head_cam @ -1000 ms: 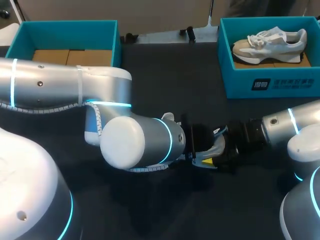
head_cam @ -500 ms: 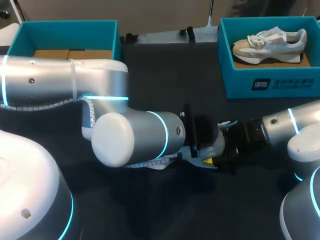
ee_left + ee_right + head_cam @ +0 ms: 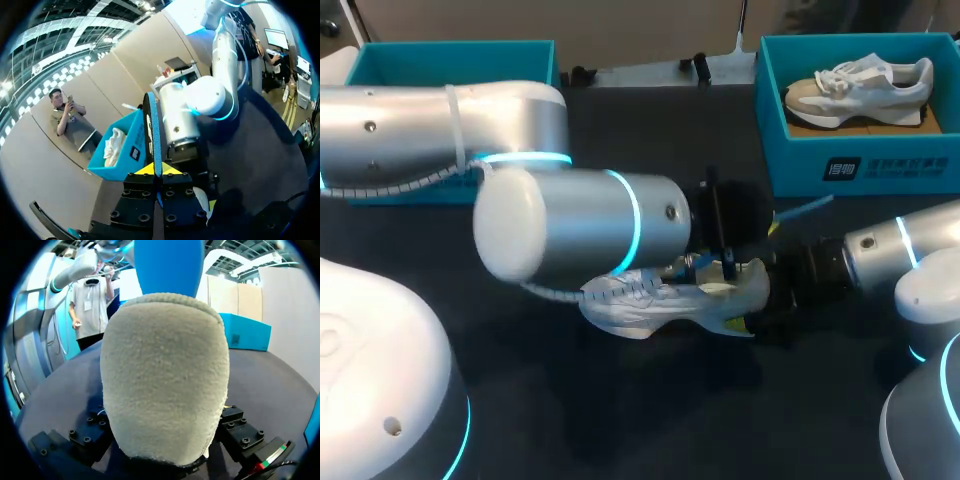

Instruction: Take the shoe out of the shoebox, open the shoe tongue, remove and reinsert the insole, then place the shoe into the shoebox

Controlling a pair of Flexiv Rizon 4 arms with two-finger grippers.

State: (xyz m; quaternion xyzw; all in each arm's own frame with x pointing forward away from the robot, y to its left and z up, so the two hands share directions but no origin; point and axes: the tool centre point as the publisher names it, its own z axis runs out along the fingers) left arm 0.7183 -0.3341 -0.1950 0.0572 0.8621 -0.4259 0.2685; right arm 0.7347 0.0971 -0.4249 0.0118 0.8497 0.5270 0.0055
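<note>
A white shoe stands on its sole on the dark table, its heel toward my right arm. My right gripper is shut on that heel, one yellow tip showing under it. A blue insole sticks up out of the shoe's opening. My left gripper, just above the shoe, is shut on the insole. In the left wrist view the insole stands edge-on between the closed yellow tips. In the right wrist view the insole rises beyond the heel, and the heel hides my right fingers.
A teal shoebox at the back right holds a second white and beige shoe. Another teal box stands at the back left, partly behind my left arm. My two arms meet near the table's middle.
My left arm has risen and turned, drawing the blue insole up and out to the right. The shoe's white body, hidden before under the arm, now shows. The right arm stayed put.
</note>
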